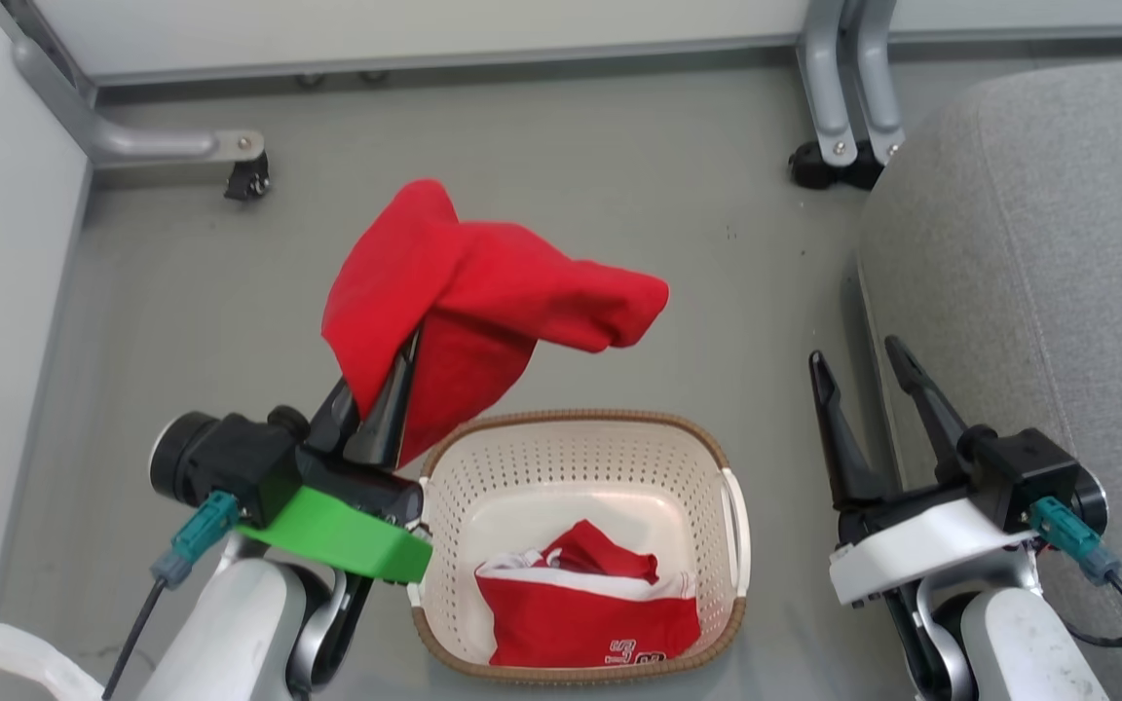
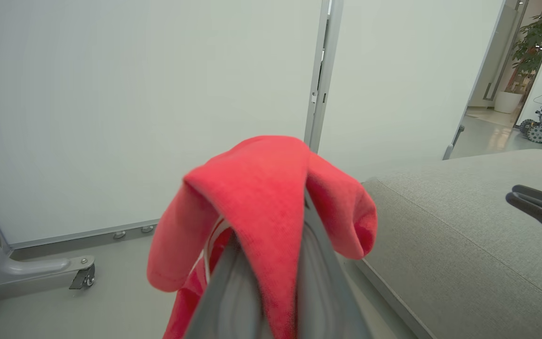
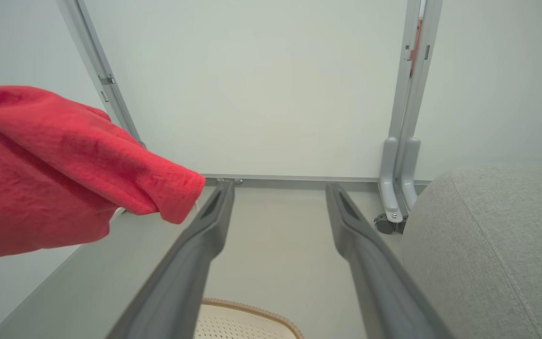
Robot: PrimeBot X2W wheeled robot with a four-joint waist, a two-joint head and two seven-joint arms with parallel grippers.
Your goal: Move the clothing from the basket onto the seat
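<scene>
The red cloth (image 1: 464, 282) hides the left pincer (image 1: 397, 385) at its tips. The jersey (image 1: 585, 613) print is too small to read, perhaps digits. The seat (image 1: 1038, 243) runs off the right edge, and the basket (image 3: 247, 322) is just clear of the bottom edge.

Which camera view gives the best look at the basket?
The head view: almost the whole basket is seen from above, with a red-and-white garment inside. The right wrist view catches a piece of its rim at the bottom edge. The left wrist view faces the held red cloth instead.
</scene>
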